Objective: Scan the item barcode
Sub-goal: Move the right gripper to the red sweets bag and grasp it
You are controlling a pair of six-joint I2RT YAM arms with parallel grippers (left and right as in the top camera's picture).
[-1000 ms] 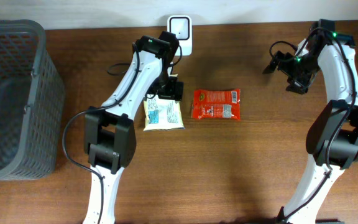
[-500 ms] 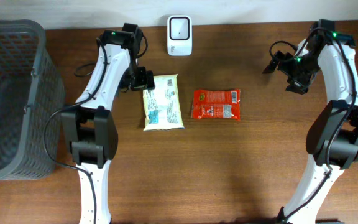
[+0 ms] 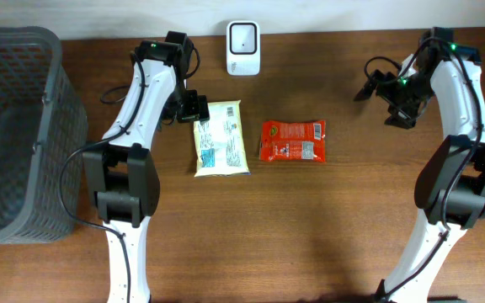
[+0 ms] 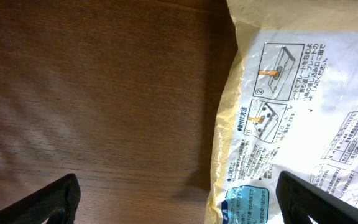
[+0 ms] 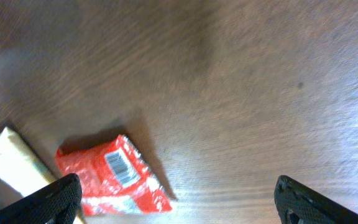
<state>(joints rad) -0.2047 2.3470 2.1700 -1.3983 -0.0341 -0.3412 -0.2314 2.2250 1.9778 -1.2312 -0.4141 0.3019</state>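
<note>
Both claws are spread wide, with nothing pinched. The left gripper is hung just beside the white packet's top-left corner, backed off and waiting. The red packet is laid flat mid-table, just right of the white one, with its barcode up and the scanner beyond it. The right gripper is starting to move towards the red packet.

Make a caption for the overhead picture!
Both open, left gripper and right gripper flank yellow packet, red packet and barcode scanner on the table.
</note>
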